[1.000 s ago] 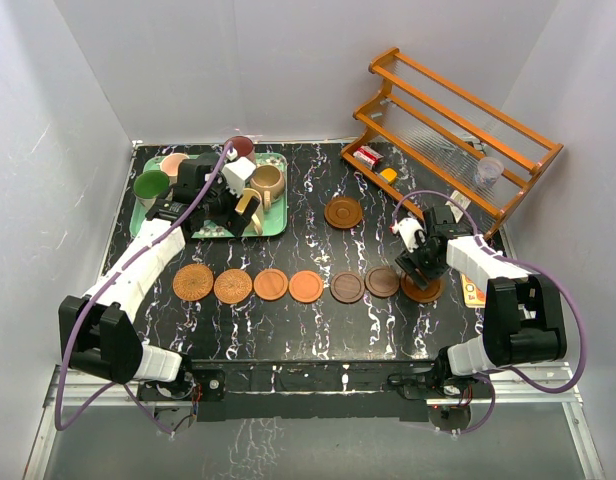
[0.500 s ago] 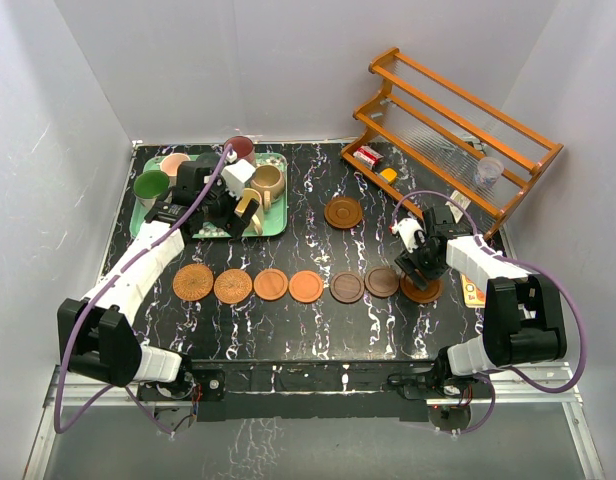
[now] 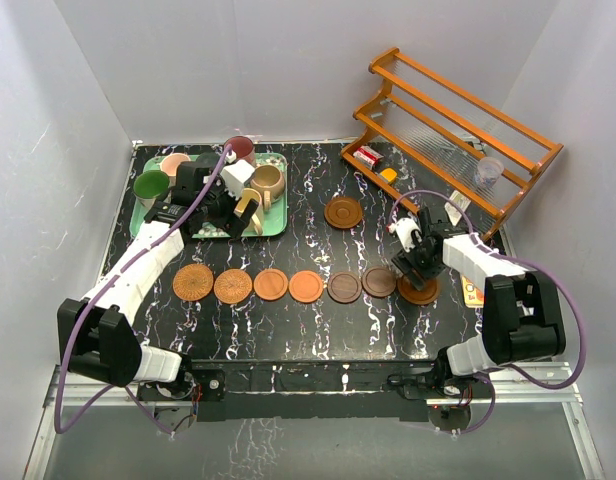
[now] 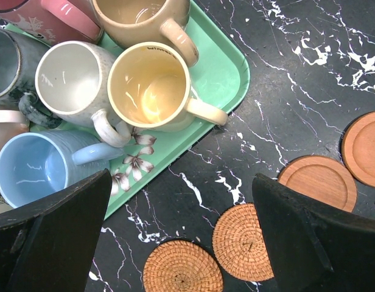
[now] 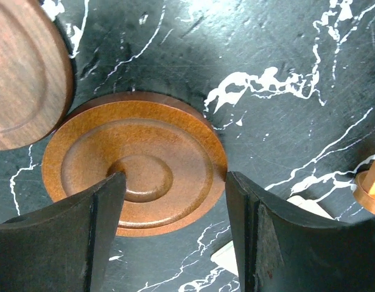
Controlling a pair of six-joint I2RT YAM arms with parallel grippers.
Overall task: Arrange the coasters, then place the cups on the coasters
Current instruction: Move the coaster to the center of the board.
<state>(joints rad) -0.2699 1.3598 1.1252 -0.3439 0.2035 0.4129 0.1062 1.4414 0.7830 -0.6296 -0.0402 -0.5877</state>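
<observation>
Seven coasters lie in a row across the table: two woven (image 3: 192, 282) (image 3: 233, 286), two smooth orange (image 3: 270, 284) (image 3: 306, 286) and three dark brown (image 3: 344, 287) (image 3: 379, 282) (image 3: 420, 290). One more dark coaster (image 3: 343, 212) lies apart behind them. My right gripper (image 5: 175, 176) is open over the rightmost brown ringed coaster (image 5: 136, 170), one finger on its centre, the other at its right rim. The cups stand on the green tray (image 4: 227, 70): yellow-cream (image 4: 152, 85), cream-white (image 4: 72, 79), light blue (image 4: 35, 167), tan (image 4: 142, 15), green (image 3: 151, 184), maroon (image 3: 240, 147). My left gripper (image 4: 181, 176) hangs wide open above the tray's front corner, holding nothing.
A wooden rack (image 3: 458, 125) stands at the back right with a clear glass cup (image 3: 490, 170) on it and a small red box (image 3: 367, 156) under it. An orange square card (image 3: 475, 290) lies just right of the right gripper. White walls close in the table.
My right gripper has shifted slightly left with the coaster under it, and the neighbouring dark coaster has slid a little left too. The left arm has not moved.
</observation>
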